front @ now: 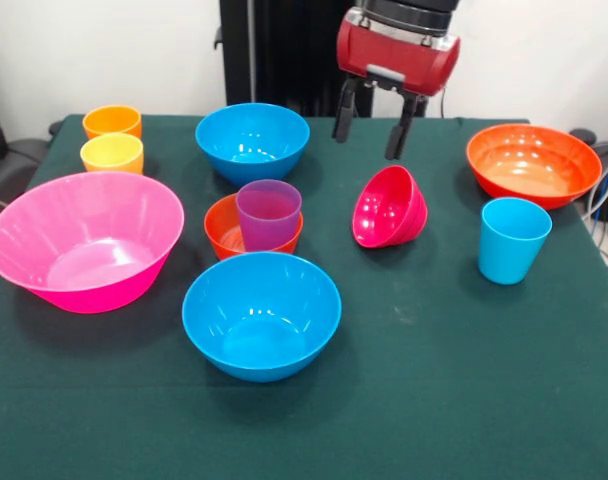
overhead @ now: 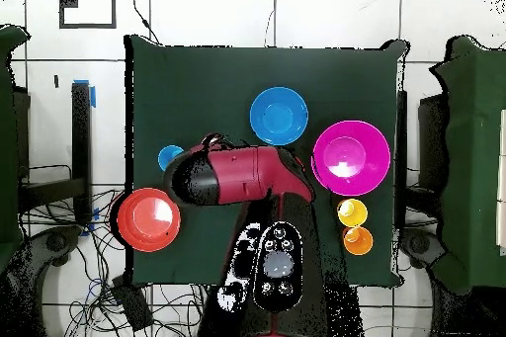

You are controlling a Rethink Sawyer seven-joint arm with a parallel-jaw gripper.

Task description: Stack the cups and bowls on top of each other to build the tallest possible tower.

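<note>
My gripper [front: 367, 143] is open and empty, hanging above the small magenta-red bowl [front: 389, 207], which lies tilted on its side. The purple cup [front: 269, 213] stands inside the small orange bowl [front: 226, 230] at the centre. One blue bowl [front: 252, 140] sits at the back, the other [front: 261, 312] at the front. The large pink bowl [front: 84, 238] is at the left, with the orange cup [front: 112, 121] and yellow cup [front: 112, 153] behind it. The wide orange-red bowl [front: 533, 163] and light blue cup [front: 513, 238] are at the right.
Everything stands on a dark green tablecloth [front: 434, 380]. In the overhead view my arm [overhead: 237, 175] hides the table's middle; the blue bowl [overhead: 278, 116], pink bowl [overhead: 350, 157], orange-red bowl [overhead: 148, 218] and light blue cup [overhead: 170, 158] show around it.
</note>
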